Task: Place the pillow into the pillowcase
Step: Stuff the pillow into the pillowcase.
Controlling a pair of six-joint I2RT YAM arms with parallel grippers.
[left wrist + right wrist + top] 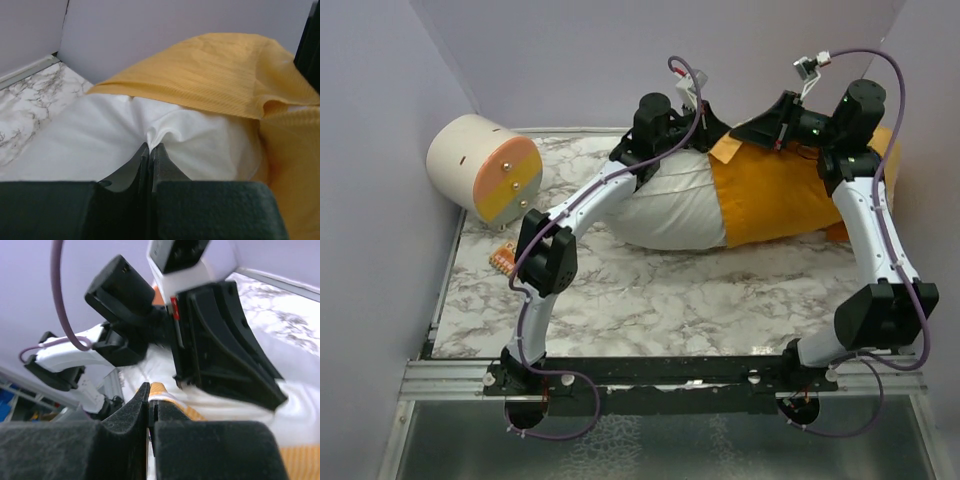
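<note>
The pillow [665, 205] lies at the far side of the surface [650, 300], a bit to the right. Its right end is inside the pillowcase [775, 190] and its left part sticks out. The left claw [150, 146] is pinched tight on a little bunch of the pillow's white cloth, right by the open mouth of the case. I think it holds on there so the pillow cannot slide away, or so it can be pushed in deeper. The right claw [150, 390] is pinched tight on the orange edge of the pillowcase, close beside the left claw. That hold looks meant for lifting the edge and pulling it over the pillow. The job looks about half done, because a lot of white is not covered yet. The pillow is fat, soft and white, with small folds running to the spot where it is pinched. The pillowcase is thin and orange-yellow, with fine lines in the cloth, and its edge hangs loose over the pillow like a little roof.
</note>
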